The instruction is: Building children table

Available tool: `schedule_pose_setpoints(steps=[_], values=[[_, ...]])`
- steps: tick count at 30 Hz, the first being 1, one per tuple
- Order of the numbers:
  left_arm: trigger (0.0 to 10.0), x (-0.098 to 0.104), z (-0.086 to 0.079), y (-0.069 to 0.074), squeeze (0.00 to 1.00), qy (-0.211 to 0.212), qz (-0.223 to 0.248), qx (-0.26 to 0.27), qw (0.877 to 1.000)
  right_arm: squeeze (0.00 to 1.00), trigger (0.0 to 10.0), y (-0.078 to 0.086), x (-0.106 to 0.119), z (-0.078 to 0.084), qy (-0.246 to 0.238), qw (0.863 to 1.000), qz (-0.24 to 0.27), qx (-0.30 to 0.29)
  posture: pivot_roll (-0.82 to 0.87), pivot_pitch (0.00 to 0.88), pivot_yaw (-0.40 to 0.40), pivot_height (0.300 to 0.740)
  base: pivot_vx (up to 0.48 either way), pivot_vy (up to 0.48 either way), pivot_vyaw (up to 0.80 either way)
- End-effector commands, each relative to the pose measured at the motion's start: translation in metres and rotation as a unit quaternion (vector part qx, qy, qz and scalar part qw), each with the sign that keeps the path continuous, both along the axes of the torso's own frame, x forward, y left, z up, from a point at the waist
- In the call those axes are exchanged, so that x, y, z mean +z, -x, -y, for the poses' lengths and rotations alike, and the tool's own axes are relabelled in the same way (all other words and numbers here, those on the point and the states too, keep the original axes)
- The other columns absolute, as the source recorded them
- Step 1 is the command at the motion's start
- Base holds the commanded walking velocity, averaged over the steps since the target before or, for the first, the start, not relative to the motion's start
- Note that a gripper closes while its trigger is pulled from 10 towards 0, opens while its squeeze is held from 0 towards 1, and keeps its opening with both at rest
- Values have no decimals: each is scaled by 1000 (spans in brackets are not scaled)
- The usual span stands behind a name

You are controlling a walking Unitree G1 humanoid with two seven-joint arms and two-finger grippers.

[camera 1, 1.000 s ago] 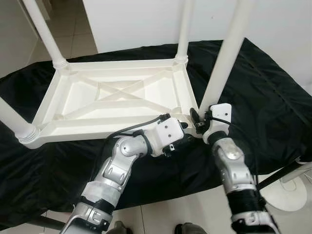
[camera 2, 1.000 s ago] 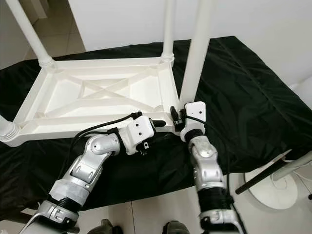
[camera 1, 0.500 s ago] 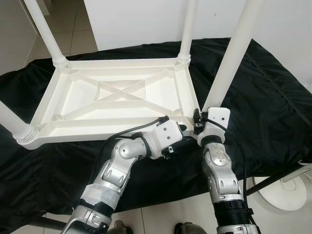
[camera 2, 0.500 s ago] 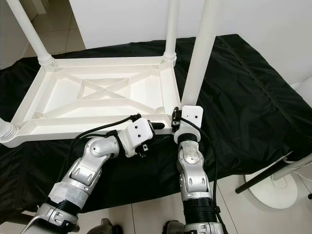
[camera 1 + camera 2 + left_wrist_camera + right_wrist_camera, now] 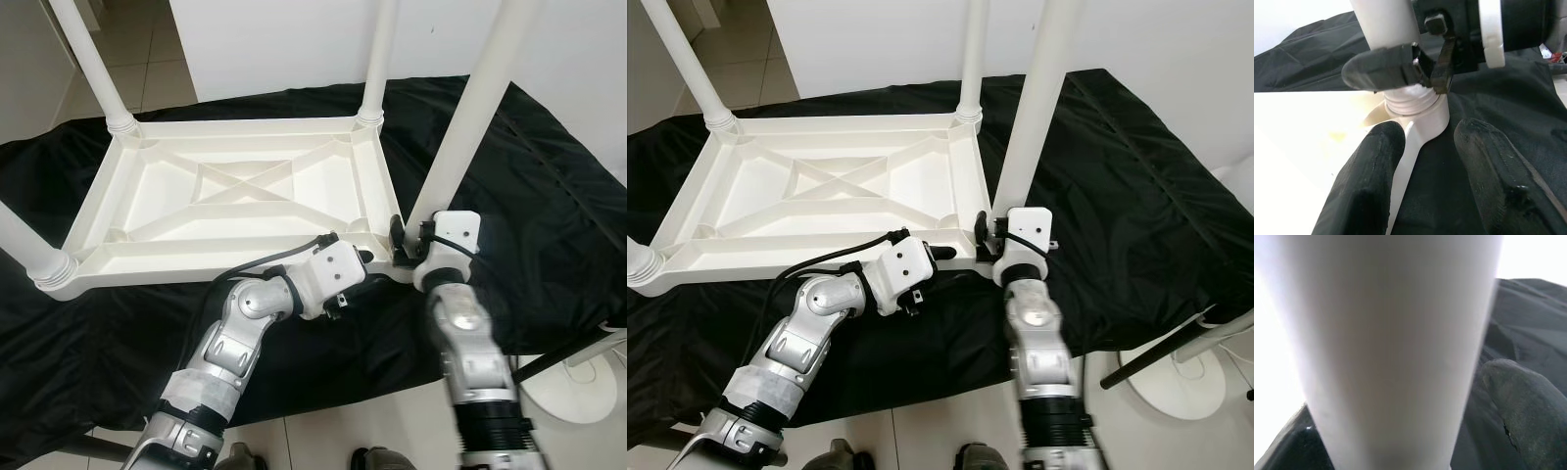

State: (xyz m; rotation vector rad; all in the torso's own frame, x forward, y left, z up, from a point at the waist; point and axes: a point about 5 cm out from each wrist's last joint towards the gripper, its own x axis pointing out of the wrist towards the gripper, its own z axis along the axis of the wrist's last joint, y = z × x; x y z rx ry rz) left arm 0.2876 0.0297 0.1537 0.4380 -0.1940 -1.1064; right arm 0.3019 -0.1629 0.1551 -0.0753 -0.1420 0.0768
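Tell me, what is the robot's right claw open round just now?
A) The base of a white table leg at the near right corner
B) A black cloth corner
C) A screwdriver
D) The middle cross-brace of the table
A: the right claw is open round the bottom of the white table leg, just above the corner socket of the upturned table.

black cloth (image 5: 549,196) spread out | white stand base (image 5: 578,387) on tiled floor (image 5: 333,431)
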Motion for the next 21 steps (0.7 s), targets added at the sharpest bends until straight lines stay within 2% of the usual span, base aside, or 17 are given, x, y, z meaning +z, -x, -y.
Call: schedule_pose_setpoints(steps=[1, 2, 3, 8, 11, 12, 13, 15, 16, 17, 18, 19, 21], values=[[10000, 2, -4, -5, 0, 15, 12, 52, 998, 0, 10000, 2, -4, 5, 5, 999, -5, 34, -147, 84, 54, 740, 0, 0, 0], [10000, 2, -3, -5, 0, 15, 12, 51, 999, 0, 10000, 1, -4, 11, 20, 996, -13, 89, -150, 79, 60, 740, 0, 0, 0], [10000, 2, -3, -5, 0, 14, 13, 50, 999, 0, 10000, 0, -4, 13, 29, 994, -14, 106, -150, 79, 60, 740, 0, 0, 0], [10000, 2, -3, -6, 0, 8, 18, 48, 999, 0, 10000, -3, -2, 15, 48, 988, -20, 147, -150, 76, 65, 740, 0, 0, 0], [10000, 4, -3, -8, 0, 7, 20, 48, 999, 0, 10000, -11, 1, 14, 67, 977, -24, 202, -144, 69, 70, 740, 0, 0, 0], [10000, 4, -3, -8, 0, 7, 20, 48, 999, 0, 10000, -11, 1, 14, 67, 977, -24, 202, -144, 69, 70, 740, 0, 0, 0], [10000, 4, -3, -9, 0, 8, 20, 48, 999, 0, 10000, -13, 3, 13, 77, 971, -25, 224, -144, 69, 70, 740, 0, 0, 0], [10000, 4, -3, -9, 0, 8, 20, 48, 999, 0, 10000, -13, 3, 13, 77, 971, -25, 224, -144, 69, 70, 740, 0, 0, 0], [10000, 5, -3, -9, 0, 7, 20, 48, 999, 0, 10000, -17, 4, 12, 89, 966, -28, 241, -144, 68, 71, 740, 0, 0, 0], [10000, 5, -4, -9, 0, 7, 22, 48, 999, 0, 4353, -21, 4, 12, 100, 961, -30, 255, -135, 62, 67, 740, 0, 0, 0], [10000, 5, -4, -9, 0, 7, 22, 48, 999, 0, 4353, -21, 4, 12, 100, 961, -30, 255, -135, 62, 67, 740, 0, 0, 0], [10000, 6, -4, -10, 0, 8, 23, 50, 998, 0, 0, -24, 3, 14, 105, 958, -37, 264, -131, 60, 63, 740, 0, 0, 0], [10000, 6, -4, -10, 0, 8, 24, 51, 998, 0, 0, -25, 2, 15, 107, 956, -41, 269, -127, 60, 60, 740, 0, 0, 0]])
